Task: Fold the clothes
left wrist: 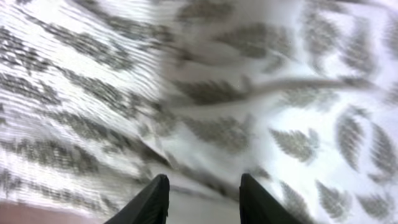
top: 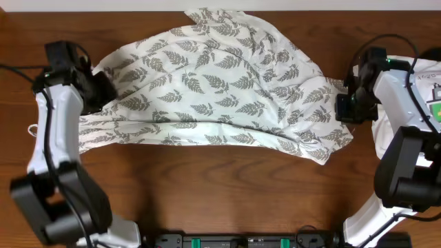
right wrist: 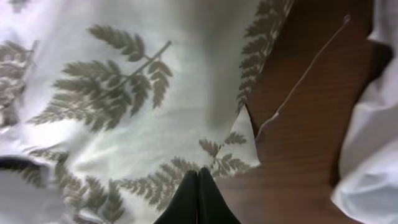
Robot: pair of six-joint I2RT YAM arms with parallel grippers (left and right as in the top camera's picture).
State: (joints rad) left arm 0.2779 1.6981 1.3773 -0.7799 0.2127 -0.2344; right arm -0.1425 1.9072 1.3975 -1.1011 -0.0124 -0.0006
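Observation:
The clothes [top: 220, 83], a white garment printed with grey-green fern leaves, lie spread in a rumpled heap across the back half of the table. My left gripper [top: 107, 89] is at the garment's left end. In the left wrist view it [left wrist: 203, 180] stands part open, well above the blurred printed fabric [left wrist: 298, 93], with cloth showing in the gap between the fingers. My right gripper [top: 342, 107] is at the garment's right end. In the right wrist view it [right wrist: 199, 171] is shut, fingertips pressed together above the fabric's edge [right wrist: 124, 74], with nothing visible between them.
A plain white garment [top: 417, 76] with a green-and-yellow tag [top: 435, 107] lies under the right arm at the table's right edge, also visible as white cloth [right wrist: 373, 155]. A loose thread [right wrist: 311, 68] crosses the bare wood [right wrist: 298, 124]. Bare table [top: 220, 193] runs along the front.

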